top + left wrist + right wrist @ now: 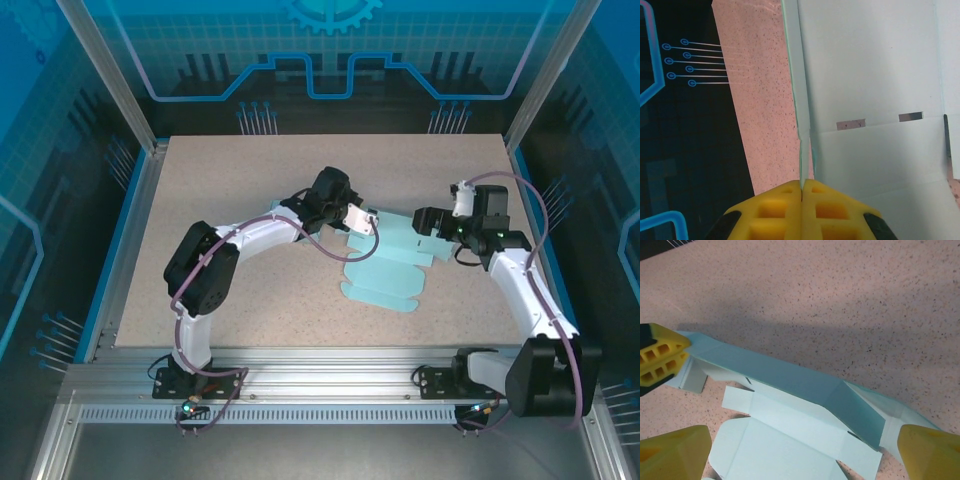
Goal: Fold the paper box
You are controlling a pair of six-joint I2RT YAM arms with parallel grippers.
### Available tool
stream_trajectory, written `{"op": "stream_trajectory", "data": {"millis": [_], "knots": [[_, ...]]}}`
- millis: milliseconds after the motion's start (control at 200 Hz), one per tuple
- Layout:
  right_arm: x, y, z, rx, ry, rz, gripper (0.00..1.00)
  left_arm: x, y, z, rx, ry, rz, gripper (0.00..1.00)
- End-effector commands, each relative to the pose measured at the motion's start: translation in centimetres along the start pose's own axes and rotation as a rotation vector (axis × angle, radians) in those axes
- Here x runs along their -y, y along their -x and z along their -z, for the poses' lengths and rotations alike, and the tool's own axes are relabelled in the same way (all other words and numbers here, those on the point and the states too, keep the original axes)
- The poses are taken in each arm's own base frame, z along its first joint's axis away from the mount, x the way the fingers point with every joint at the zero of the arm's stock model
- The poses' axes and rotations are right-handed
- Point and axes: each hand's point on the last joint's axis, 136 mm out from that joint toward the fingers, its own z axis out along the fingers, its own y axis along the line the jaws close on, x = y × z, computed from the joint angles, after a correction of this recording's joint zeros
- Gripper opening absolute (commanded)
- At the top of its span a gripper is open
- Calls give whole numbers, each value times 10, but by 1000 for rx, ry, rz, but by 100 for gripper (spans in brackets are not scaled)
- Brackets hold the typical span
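Paper box (385,268), just one, pinched by left gripper (371,224)

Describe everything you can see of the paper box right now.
The paper box is an unfolded pale turquoise blank of thin card, lying mostly flat near the middle of the speckled table. It shows creased panels, rounded end flaps and small cut slots. One long side panel is lifted along its crease; the left gripper is shut on that panel's edge. The right gripper is open at the opposite end; contact there is unclear.
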Motion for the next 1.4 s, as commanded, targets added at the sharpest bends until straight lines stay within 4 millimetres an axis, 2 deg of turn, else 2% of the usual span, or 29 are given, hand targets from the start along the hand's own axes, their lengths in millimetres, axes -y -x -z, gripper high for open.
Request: {"op": "stream_trajectory", "data": {"millis": [0,80,175,350,535,635,665,740,895,1151,1271,1286,1296,1311,1396], "knots": [[-9,2,-10,-23,24,9,94,8,-1,-4,-7,11,6,0],[-17,1,-18,-51,17,44,90,8,-3,-4,-21,52,11,0],[-19,1,-24,-80,-49,47,87,-2,-3,-1,-44,170,2,0],[-24,5,-28,-89,-65,-99,84,-24,-9,5,-134,419,-42,0],[-41,2,-28,-48,25,-268,81,-33,-11,8,-204,584,-93,0],[-47,-1,-34,-25,84,-357,81,-27,-9,6,-199,578,-93,0],[-44,-12,-38,-36,83,-386,81,-25,-8,5,-195,568,-91,0],[-41,-12,-43,-7,87,-436,83,-23,-4,4,-185,565,-90,0],[-34,5,-46,83,69,-484,90,-16,-1,4,-169,540,-93,0],[-37,28,-70,90,111,-526,90,-5,-3,6,-160,521,-66,0],[-36,25,-86,66,131,-551,84,-1,-1,10,-143,524,-47,0],[-35,25,-87,64,132,-554,82,-1,-1,11,-140,525,-42,0],[-39,34,-86,80,145,-549,81,0,-1,11,-138,524,-38,0],[-40,37,-86,85,149,-547,80,0,0,12,-132,525,-34,0],[-41,37,-92,76,159,-547,67,4,3,17,-106,517,-8,0]]}}
